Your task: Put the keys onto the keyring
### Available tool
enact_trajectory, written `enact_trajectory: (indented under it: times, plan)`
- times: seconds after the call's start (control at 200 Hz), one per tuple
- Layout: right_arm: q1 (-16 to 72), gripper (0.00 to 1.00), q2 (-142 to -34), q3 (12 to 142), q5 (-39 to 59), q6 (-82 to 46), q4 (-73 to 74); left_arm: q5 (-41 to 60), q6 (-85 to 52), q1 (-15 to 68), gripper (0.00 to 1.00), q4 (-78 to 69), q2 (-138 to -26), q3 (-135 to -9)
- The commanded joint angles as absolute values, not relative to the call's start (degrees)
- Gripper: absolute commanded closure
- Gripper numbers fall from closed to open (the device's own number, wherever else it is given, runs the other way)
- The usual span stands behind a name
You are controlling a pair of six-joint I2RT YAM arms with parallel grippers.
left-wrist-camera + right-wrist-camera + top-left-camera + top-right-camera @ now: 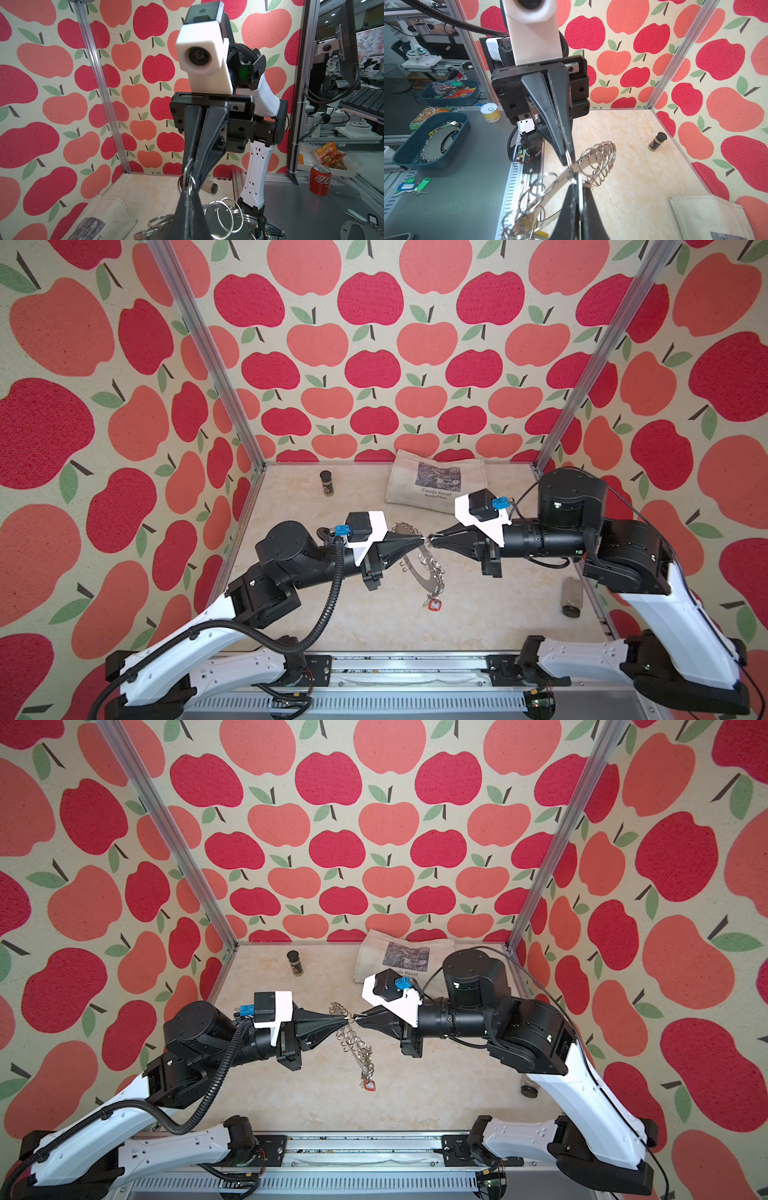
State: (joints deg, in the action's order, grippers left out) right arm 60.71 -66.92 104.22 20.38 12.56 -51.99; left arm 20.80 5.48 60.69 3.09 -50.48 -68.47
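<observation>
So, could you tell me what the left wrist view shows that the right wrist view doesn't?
Only the left wrist view: a red soda can and a bottle lying on its side. Only the right wrist view: an upright spice jar, a yellow tin and a blue tray. Both: the keyring and the cloth bag.

Apple-print walls (374,364) all around, red and coral on cream. Aluminium corner posts (208,352) standing at the back. Pale marbled tabletop (374,622) below, evenly lit. Beyond, grey bench (456,197), monitor (349,41), keyboard (365,101).
</observation>
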Motion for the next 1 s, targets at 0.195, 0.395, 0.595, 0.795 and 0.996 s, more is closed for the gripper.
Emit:
enact_trajectory:
  times: [0.195, 0.395, 0.595, 0.795, 0.996]
  plan:
    - [61.5, 1.0, -66.5, 102.5, 20.5, 10.5, -50.3, 22.0, 5.2, 60.6, 1.0, -2.9, -49.3, -68.3]
    - [61.5, 1.0, -66.8, 102.5, 21.3, 10.1, -49.5, 22.2, 5.2, 60.6, 1.0, -2.4, -49.2, -68.6]
    - [61.5, 1.0, -67.4, 101.3, 22.3, 9.8, -48.2, 22.9, 3.1, 60.6, 0.16, 0.1, -51.3, -69.8]
    - [61.5, 1.0, -68.0, 103.1, 21.1, 11.0, -50.3, 20.0, 3.7, 60.6, 0.1, -0.7, -48.7, -68.4]
    - [61.6, 1.0, -69.3, 106.0, 19.8, 12.8, -53.3, 18.2, 3.7, 60.6, 0.1, 1.4, -47.6, -68.1]
